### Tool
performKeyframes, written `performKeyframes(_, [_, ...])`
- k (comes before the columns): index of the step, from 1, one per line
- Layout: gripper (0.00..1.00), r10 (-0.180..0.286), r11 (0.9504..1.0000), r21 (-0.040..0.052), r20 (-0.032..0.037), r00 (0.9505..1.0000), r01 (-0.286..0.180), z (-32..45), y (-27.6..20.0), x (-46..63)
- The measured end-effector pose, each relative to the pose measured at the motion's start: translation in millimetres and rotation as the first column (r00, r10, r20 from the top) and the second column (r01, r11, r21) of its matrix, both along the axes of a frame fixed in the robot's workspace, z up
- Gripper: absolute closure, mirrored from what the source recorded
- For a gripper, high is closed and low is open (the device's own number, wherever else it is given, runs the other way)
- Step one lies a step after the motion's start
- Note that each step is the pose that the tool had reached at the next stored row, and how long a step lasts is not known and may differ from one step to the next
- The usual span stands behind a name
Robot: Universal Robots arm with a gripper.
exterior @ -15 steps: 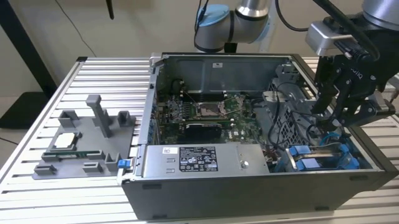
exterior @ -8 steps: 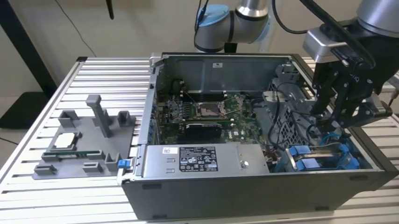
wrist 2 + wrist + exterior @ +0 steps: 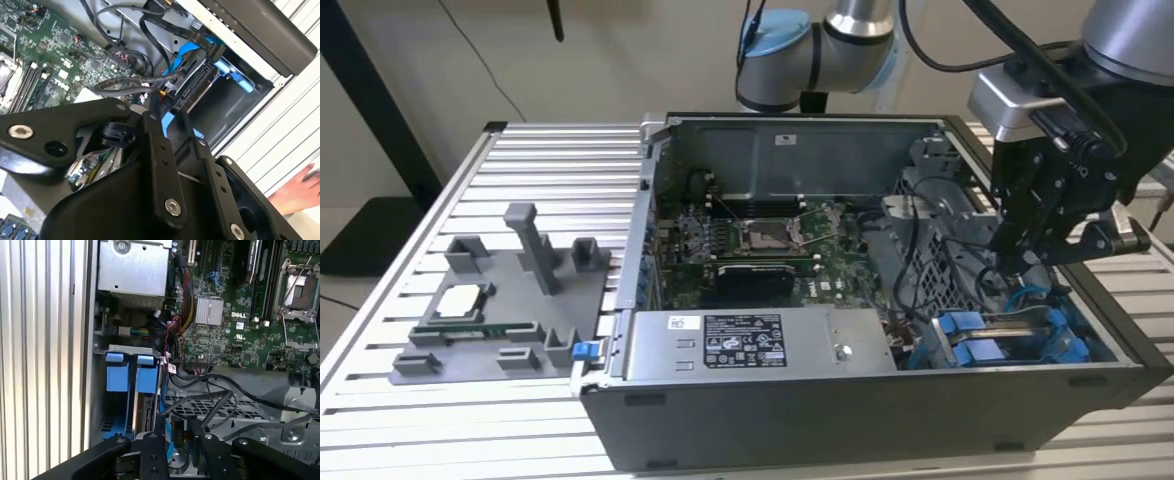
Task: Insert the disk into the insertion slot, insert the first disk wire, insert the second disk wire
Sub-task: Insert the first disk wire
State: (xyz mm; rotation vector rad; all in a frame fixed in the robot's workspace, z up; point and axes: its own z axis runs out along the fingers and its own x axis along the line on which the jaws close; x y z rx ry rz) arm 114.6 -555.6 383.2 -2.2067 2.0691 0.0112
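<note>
The gripper [image 3: 176, 421], nearest in the first wrist view, hangs over black wires [image 3: 210, 400] at the disk's rear end; whether it grips one, I cannot tell. The disk [image 3: 145, 412] sits in the insertion slot [image 3: 130, 349]. In the exterior view it lies at six o'clock from the gripper, long axis nine-to-three.
</note>
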Motion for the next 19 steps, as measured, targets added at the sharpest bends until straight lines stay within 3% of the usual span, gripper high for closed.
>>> performKeyframes(3, [0.0, 0.008, 0.9999, 0.0077, 0.01, 0.9999, -0.009, -0.7, 0.0, 0.1])
performKeyframes(6, [0.0, 0.013, 0.9999, 0.0089, 0.0186, 0.9997, -0.013, -1.4, 0.1, 0.1])
performKeyframes(15, [0.0, 0.012, 0.9999, 0.0091, 0.0192, 0.9997, -0.013, -1.9, 0.0, 0.0])
performKeyframes(16, [1.0, 0.012, 0.9999, 0.0091, 0.0192, 0.9997, -0.013, -1.8, 0.0, 0.0])
performKeyframes(19, [1.0, 0.012, 0.9999, 0.0092, 0.0192, 0.9997, -0.013, -1.8, 0.0, 0.0])
